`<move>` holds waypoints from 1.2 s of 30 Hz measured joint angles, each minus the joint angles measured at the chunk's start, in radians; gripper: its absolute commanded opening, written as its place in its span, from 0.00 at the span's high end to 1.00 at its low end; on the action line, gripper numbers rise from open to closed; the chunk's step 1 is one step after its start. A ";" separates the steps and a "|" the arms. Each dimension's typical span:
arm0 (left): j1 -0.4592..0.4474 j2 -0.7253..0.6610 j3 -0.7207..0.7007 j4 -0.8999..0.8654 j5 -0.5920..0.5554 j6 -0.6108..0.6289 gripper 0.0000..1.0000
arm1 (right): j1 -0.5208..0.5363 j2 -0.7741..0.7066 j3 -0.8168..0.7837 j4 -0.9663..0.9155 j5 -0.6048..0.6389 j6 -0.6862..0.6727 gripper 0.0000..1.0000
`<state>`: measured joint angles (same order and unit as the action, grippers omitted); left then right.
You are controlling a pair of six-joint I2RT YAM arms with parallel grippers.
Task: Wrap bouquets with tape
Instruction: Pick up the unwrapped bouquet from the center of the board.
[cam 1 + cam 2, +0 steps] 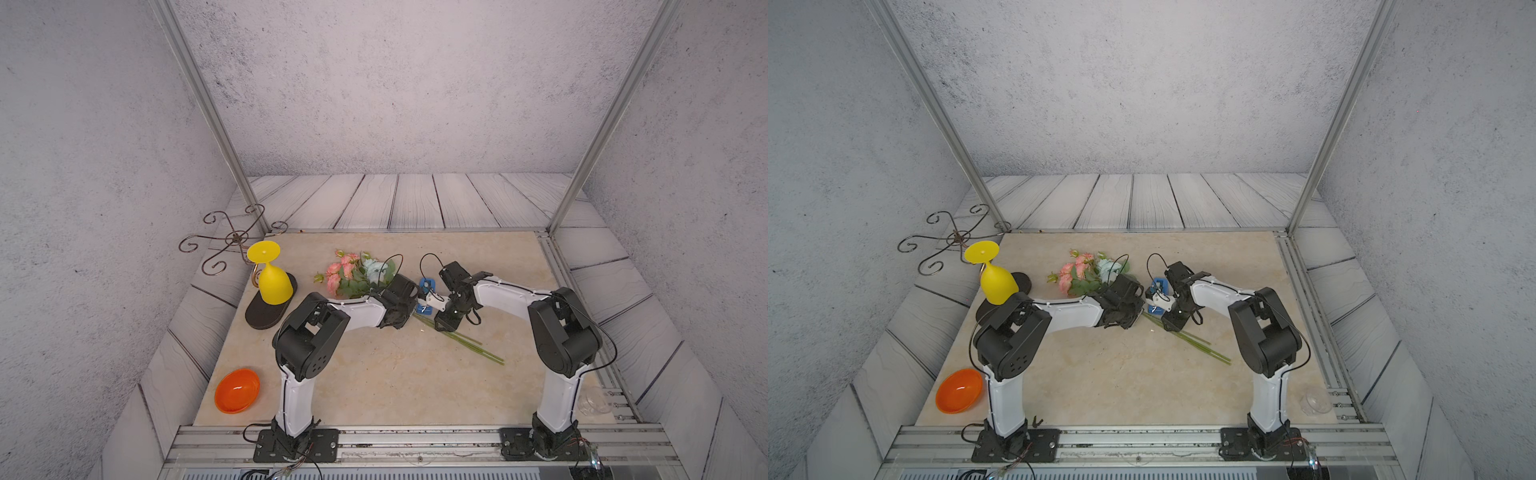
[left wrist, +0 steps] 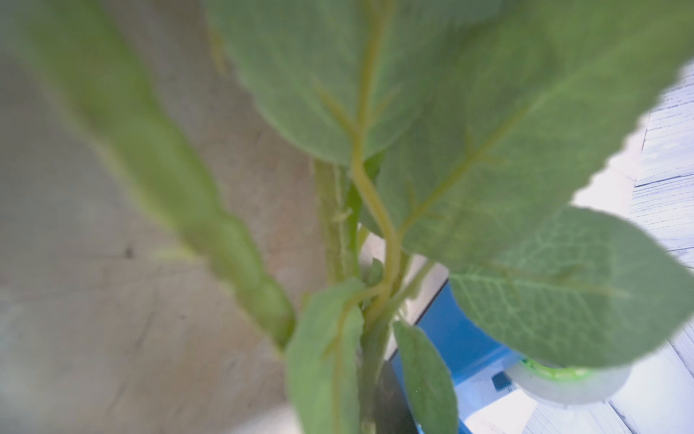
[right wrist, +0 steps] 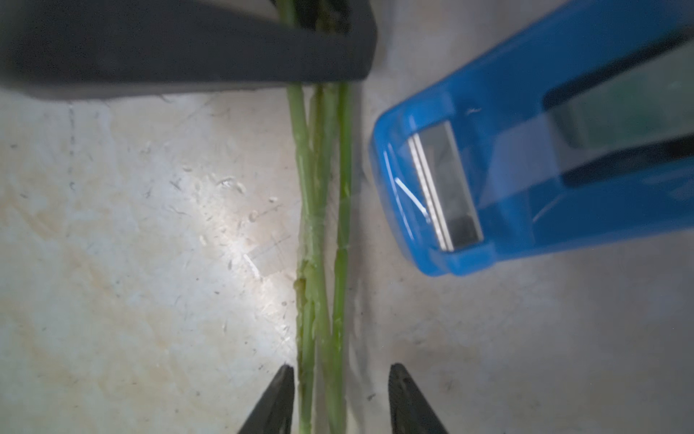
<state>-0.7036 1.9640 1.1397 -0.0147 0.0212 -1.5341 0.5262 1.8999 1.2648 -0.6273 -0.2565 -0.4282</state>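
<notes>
A small dark mark on the pale patch of the tape dispenser (image 2: 501, 381) is too blurred to read.

Around the work, a curled wire stand (image 1: 232, 239) rises at the table's far left corner. A yellow goblet (image 1: 272, 278) sits upside down by it, foot uppermost, above the stand's dark oval base (image 1: 266, 311). An orange bowl (image 1: 237, 390) lies at the left edge near the front corner, and a clear cup (image 1: 594, 403) sits by the near right corner.

The bouquet (image 1: 349, 276) lies around the middle of the table. Its pink and pale blue blooms point toward the far left, and its thin green stems (image 3: 319, 225) run out toward the near right. The blue dispenser (image 1: 427, 286) stands just beside the stems on their far side, with its metal cutter (image 3: 447, 191) facing them and a pale roll with a green core (image 2: 571, 383) set in it.

The left hand (image 1: 409, 311) is clenched on the stems just below the leaves. Its wrist hides that stretch in both top views, and fuzzy green leaves (image 2: 469, 131) fill most of the left wrist view.

The right hand (image 3: 340, 398) is released. Its two dark tips straddle the stems — one just beside them, the other apart. A glossy clear film (image 3: 323, 233) crosses the three stems partway along.
</notes>
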 measured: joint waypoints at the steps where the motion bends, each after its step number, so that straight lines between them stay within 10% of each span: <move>1: 0.000 -0.001 0.000 -0.002 -0.004 0.002 1.00 | 0.000 0.002 0.011 -0.014 0.000 0.015 0.54; 36: -0.001 -0.005 0.029 -0.025 -0.060 0.008 1.00 | 0.019 0.065 0.077 -0.074 -0.121 0.243 0.48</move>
<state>-0.7044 1.9594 1.1683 -0.0399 -0.0383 -1.5261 0.5449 1.9652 1.3422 -0.7013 -0.3775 -0.1852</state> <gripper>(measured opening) 0.097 0.515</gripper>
